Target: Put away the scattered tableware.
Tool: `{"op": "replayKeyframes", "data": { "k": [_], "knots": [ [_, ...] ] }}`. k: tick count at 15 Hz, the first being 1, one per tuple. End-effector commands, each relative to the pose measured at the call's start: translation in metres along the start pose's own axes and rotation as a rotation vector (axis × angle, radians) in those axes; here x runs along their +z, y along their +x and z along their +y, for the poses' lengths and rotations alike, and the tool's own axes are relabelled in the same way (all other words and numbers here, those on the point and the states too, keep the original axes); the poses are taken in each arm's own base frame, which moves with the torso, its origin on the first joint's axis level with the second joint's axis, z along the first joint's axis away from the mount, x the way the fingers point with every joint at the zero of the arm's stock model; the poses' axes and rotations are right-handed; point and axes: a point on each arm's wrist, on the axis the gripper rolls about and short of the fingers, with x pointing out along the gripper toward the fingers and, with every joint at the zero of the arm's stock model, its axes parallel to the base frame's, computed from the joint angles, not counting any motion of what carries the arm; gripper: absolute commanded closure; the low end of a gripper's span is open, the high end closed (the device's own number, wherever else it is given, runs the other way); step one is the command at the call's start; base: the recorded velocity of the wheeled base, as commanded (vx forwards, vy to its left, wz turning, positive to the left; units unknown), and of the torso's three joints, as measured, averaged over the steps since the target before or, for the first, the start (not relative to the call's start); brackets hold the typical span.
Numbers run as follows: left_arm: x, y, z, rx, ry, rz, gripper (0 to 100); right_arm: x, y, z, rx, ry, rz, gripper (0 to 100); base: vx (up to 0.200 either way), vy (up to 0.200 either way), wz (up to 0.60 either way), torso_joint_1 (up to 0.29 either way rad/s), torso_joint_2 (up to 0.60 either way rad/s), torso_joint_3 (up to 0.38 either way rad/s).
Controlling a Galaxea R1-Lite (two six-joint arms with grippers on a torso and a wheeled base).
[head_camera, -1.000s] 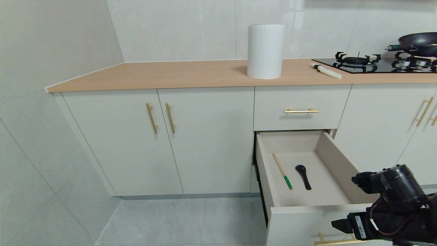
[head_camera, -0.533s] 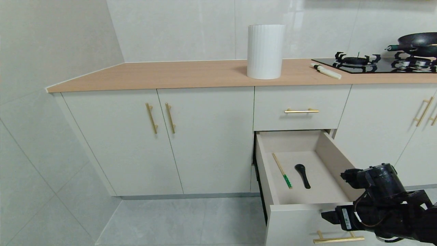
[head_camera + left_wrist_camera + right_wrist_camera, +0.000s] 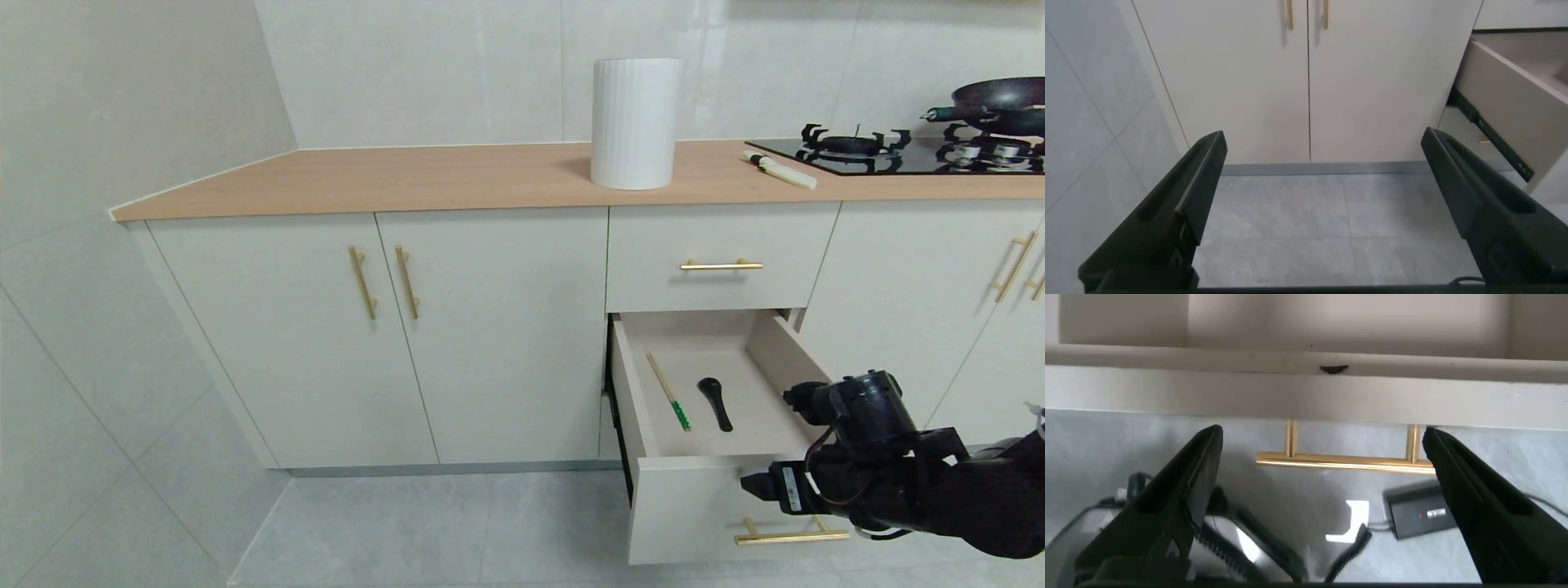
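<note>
With the chopsticks (image 3: 668, 390) and black spoon (image 3: 713, 402) lying side by side in the part-open drawer (image 3: 694, 510), the right end effector (image 3: 763, 488), spread wide by the gold handle (image 3: 790, 536), should push squarely so it slides in straight.

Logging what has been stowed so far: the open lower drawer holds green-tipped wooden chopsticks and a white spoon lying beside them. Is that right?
Not quite. The head view shows a black spoon, not a white one, lying beside the green-tipped wooden chopsticks in the open lower white drawer. The rest is right.
</note>
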Motion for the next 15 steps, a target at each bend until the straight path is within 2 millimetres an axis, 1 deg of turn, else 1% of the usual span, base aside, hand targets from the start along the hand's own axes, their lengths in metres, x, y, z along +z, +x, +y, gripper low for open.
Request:
{"op": "replayKeyframes", "data": {
  "k": [1, 2, 4, 5, 7, 8, 10, 12, 13, 15],
  "knots": [
    [0.0, 0.0, 0.0, 0.001, 0.0, 0.0, 0, 0.006, 0.017, 0.001, -0.004, 0.008, -0.009, 0, 0.0, 0.0, 0.0, 0.0, 0.0, 0.0],
    [0.0, 0.0, 0.0, 0.001, 0.0, 0.0, 0, 0.01, 0.023, 0.002, -0.002, 0.005, -0.028, 0, 0.0, 0.0, 0.0, 0.0, 0.0, 0.0],
    [0.0, 0.0, 0.0, 0.001, 0.0, 0.0, 0, 0.018, 0.032, -0.002, -0.014, -0.028, -0.053, 0, 0.0, 0.0, 0.0, 0.0, 0.0, 0.0],
    [0.0, 0.0, 0.0, 0.001, 0.0, 0.0, 0, 0.025, 0.041, -0.005, -0.025, -0.041, -0.069, 0, 0.0, 0.0, 0.0, 0.0, 0.0, 0.0],
    [0.0, 0.0, 0.0, 0.001, 0.0, 0.0, 0, 0.036, 0.051, -0.008, -0.033, -0.032, -0.09, 0, 0.0, 0.0, 0.0, 0.0, 0.0, 0.0],
    [0.0, 0.0, 0.0, 0.001, 0.0, 0.0, 0, 0.045, 0.057, -0.01, -0.04, -0.021, -0.114, 0, 0.0, 0.0, 0.0, 0.0, 0.0, 0.0],
    [0.0, 0.0, 0.0, 0.001, 0.0, 0.0, 0, 0.058, 0.07, -0.014, -0.05, -0.017, -0.141, 0, 0.0, 0.0, 0.0, 0.0, 0.0, 0.0],
    [0.0, 0.0, 0.0, 0.001, 0.0, 0.0, 0, 0.067, 0.078, -0.018, -0.061, -0.03, -0.163, 0, 0.0, 0.0, 0.0, 0.0, 0.0, 0.0],
    [0.0, 0.0, 0.0, 0.001, 0.0, 0.0, 0, 0.077, 0.086, -0.016, -0.058, -0.028, -0.188, 0, 0.0, 0.0, 0.0, 0.0, 0.0, 0.0],
    [0.0, 0.0, 0.0, 0.001, 0.0, 0.0, 0, 0.089, 0.099, -0.014, -0.057, -0.025, -0.215, 0, 0.0, 0.0, 0.0, 0.0, 0.0, 0.0]
  ]
}}
